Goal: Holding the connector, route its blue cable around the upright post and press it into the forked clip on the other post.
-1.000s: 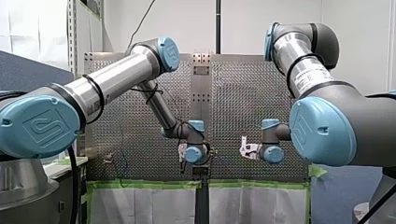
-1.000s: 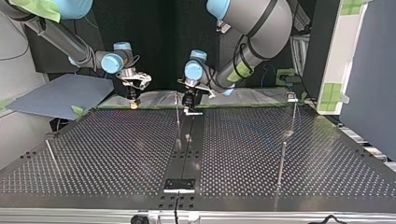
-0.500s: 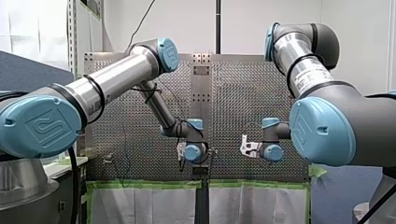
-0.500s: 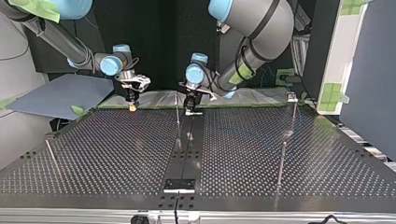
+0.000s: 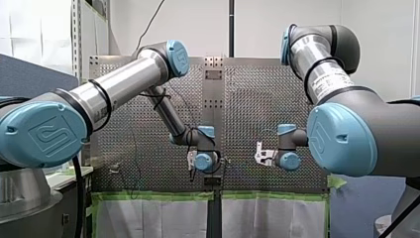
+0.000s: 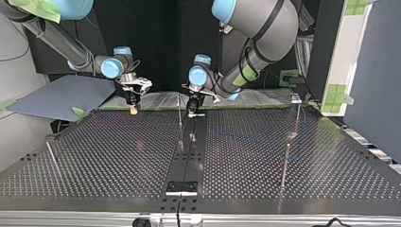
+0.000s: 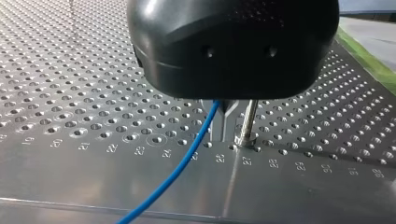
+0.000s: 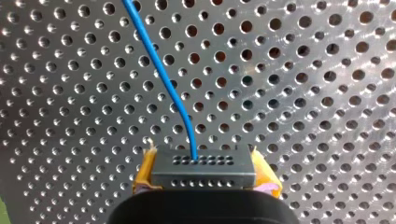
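Observation:
A grey connector with rows of small holes sits between the yellow pads of my right gripper, which is shut on it. The blue cable leaves the connector's face and runs ahead over the perforated plate. In the left wrist view the same cable comes out from under my left gripper, right beside a thin upright post. The black body hides how that gripper stands. In the top view my right gripper hangs at the far left and my left gripper near the middle post.
More thin posts stand on the perforated table: one at the top view's near left, one at the near right, and one at the far right with a small head piece. A black centre strip carries a small plate.
My left wrist has edged up and sideways a little in the front view. My right gripper has drifted slightly toward the top view's left, still holding the connector.

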### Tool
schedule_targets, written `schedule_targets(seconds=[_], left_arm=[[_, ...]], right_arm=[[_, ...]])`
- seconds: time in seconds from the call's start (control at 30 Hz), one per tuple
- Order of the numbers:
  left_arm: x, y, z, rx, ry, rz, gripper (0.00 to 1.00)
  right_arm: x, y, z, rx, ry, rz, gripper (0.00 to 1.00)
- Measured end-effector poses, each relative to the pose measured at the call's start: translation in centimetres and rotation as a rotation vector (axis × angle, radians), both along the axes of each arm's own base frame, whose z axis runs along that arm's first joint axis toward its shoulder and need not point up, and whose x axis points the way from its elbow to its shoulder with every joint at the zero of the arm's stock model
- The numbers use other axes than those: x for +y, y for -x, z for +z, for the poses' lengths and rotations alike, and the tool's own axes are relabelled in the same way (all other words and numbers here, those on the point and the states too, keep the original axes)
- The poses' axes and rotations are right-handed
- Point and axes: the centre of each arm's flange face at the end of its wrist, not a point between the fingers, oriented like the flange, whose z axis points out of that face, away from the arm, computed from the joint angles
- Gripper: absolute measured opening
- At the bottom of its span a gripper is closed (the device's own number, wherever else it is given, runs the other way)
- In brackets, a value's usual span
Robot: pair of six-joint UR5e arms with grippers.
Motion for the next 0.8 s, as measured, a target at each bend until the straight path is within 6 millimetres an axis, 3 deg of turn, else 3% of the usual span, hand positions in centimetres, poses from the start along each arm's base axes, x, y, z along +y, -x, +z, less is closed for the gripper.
schedule_targets(seconds=[0.07, 0.1, 0.13, 0.17, 0.2, 0.27, 0.8], left_arm=[[0.0, 0.0, 0.0, 0.002, -0.004, 0.000, 0.47], [0.0, 0.1, 0.0, 0.003, -0.008, 0.000, 0.47], [0.0, 0.1, -0.1, 0.005, -0.013, -0.002, 0.65], [0.0, 0.2, -0.1, 0.006, -0.018, -0.003, 0.76], [-0.1, 0.3, -0.1, 0.007, -0.025, -0.004, 0.76], [-0.1, 0.4, -0.2, 0.011, -0.043, -0.004, 1.00], [1.1, 0.8, -0.8, 0.071, -0.142, 0.017, 1.00]], right_arm=[[0.0, 0.0, 0.0, 0.001, 0.000, 0.000, 0.00], [0.0, 0.0, 0.0, 0.001, 0.000, 0.000, 0.00], [0.0, 0.0, 0.0, 0.001, 0.000, 0.000, 0.00], [0.0, 0.0, 0.0, 0.001, 0.000, 0.000, 0.00], [0.0, 0.0, 0.0, 0.001, 0.000, 0.000, 0.00], [0.0, 0.0, 0.0, 0.001, 0.001, 0.000, 0.00], [0.1, 0.2, -0.1, 0.011, -0.009, -0.002, 0.00]])
